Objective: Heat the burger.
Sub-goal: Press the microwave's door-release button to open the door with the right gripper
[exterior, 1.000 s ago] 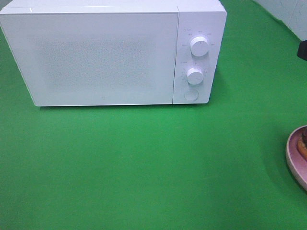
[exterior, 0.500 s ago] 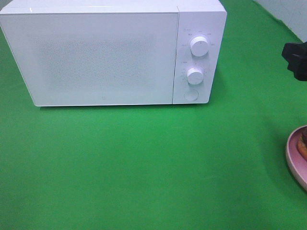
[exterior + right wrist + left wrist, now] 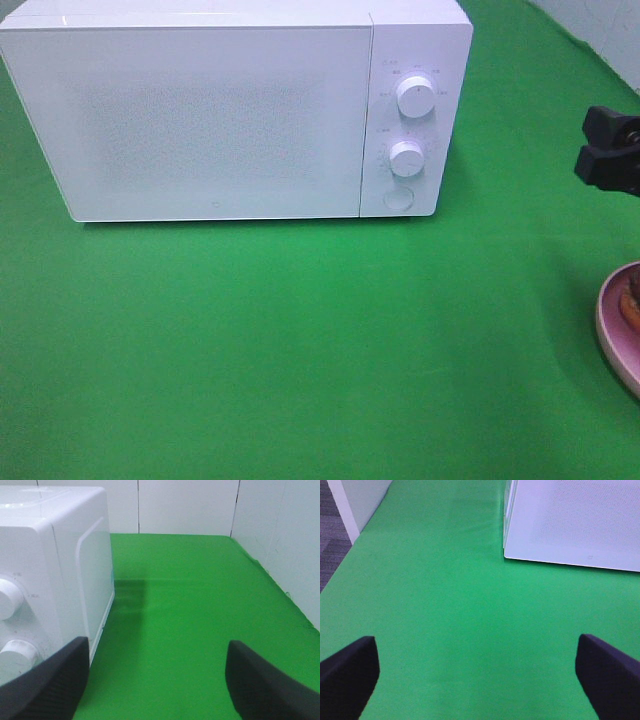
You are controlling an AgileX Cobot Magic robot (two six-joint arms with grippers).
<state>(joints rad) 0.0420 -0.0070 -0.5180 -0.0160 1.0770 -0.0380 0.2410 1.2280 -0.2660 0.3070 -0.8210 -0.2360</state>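
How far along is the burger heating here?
Done: nothing; the white box microwave has its door shut. In hand: nothing; the black left hand and right hand are open and empty. Left: everything; the brown burger sits on the pink round plate at the right edge.

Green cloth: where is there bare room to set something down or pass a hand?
Widest bare patch: in front of the microwave, from the left edge to the pink plate. Tighter on the right, between that plate and the right gripper.
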